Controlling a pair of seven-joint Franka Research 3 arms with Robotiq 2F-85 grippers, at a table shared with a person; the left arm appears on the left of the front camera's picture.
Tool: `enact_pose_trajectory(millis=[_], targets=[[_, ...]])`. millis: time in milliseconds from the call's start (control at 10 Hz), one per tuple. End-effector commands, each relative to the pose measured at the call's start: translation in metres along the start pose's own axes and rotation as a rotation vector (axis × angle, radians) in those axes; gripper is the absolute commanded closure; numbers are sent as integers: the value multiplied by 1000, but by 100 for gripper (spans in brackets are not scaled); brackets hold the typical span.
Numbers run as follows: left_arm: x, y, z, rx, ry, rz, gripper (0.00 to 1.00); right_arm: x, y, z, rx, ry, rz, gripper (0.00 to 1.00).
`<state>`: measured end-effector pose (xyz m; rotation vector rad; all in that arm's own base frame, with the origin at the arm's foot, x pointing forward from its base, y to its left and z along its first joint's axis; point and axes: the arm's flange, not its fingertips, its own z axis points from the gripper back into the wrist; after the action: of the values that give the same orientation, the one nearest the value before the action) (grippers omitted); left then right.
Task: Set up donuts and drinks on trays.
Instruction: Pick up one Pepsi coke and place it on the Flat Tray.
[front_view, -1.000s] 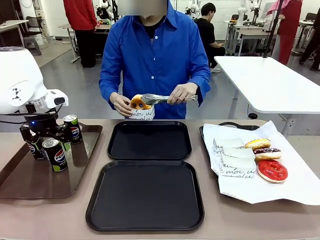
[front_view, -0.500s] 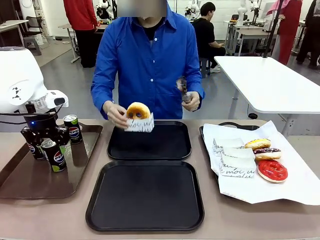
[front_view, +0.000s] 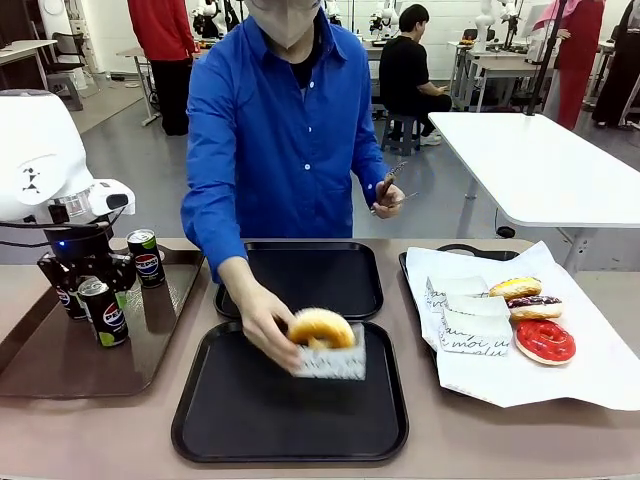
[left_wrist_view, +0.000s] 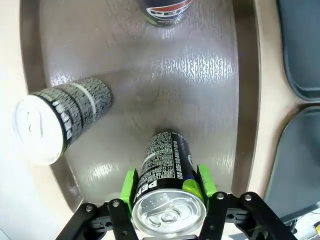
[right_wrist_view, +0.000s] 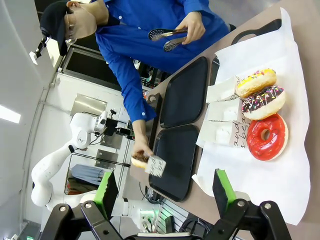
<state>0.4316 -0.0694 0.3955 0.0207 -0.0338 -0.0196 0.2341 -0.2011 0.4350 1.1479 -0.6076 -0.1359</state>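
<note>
Forward comes the person's hand (front_view: 262, 322), holding the sleeved donut (front_view: 321, 328) over the near tray (front_view: 205, 425); our left fingers (left_wrist_view: 129, 186) clasp a can (left_wrist_view: 167, 167) over the brown tray (left_wrist_view: 200, 75), our right fingers (right_wrist_view: 108, 192) spread empty.

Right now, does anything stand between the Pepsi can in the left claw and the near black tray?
Yes: the person's hand, holding a golden ring donut in a white paper sleeve, hangs over the middle of that black square plastic tray. The raised rim of the long brown tray also lies between.
</note>
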Motion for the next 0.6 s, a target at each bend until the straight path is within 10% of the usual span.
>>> enact_pose_trajectory(millis=[0,500], targets=[[-26,0,53,17,-61,9,95,0,-1,1,18,-10,11,0],[-93,-2,119,3,-166,-60,95,0,-1,1,18,-10,11,0]])
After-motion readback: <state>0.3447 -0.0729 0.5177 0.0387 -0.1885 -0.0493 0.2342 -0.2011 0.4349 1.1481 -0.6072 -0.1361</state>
